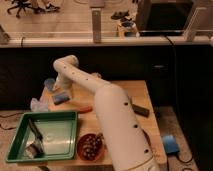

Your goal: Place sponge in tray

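The blue sponge (61, 98) lies on the wooden table (135, 95) at its back left. My gripper (63, 90) is at the end of the white arm (107, 112), down at the sponge and right over it; whether it holds the sponge does not show. The green tray (67, 118) stands at the table's front left, nearer the camera than the sponge. A dark tool (35, 131) and a small grey object (33, 150) lie inside the tray.
A bowl of dark round pieces (90, 146) stands right of the tray. An orange object (83, 108) lies between sponge and bowl. A clear plastic item (37, 104) and a bluish cup (49, 84) are at the left. A dark block (140, 109) lies at the right.
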You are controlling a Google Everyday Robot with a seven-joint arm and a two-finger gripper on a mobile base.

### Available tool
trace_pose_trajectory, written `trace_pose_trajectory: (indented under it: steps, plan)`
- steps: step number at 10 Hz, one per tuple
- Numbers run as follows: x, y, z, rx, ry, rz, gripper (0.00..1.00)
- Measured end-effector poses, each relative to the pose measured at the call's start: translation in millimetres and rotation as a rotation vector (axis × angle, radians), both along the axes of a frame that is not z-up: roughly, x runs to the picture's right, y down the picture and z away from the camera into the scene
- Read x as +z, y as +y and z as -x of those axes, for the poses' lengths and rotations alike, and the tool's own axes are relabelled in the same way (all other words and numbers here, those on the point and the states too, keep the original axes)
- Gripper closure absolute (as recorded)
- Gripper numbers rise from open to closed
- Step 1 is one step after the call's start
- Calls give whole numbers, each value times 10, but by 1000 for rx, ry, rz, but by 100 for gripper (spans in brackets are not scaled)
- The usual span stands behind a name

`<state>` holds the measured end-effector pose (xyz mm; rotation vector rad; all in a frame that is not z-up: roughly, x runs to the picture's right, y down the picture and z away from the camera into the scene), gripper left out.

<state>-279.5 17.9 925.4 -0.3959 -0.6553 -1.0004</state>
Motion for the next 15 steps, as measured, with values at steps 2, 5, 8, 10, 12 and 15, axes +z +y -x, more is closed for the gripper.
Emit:
trace_pose_trajectory:
  steps: [2,5,8,10,12,15]
  plan:
    - [38,32,35,-8,-9,9,20]
    - [102,69,73,-19,-22,27,20]
    - [136,86,69,-24,-37,42,20]
    - [158,98,77,-29,-48,51,28]
    - [176,125,97,-33,-59,57,46]
    - [209,148,93,-36,-73,64,77]
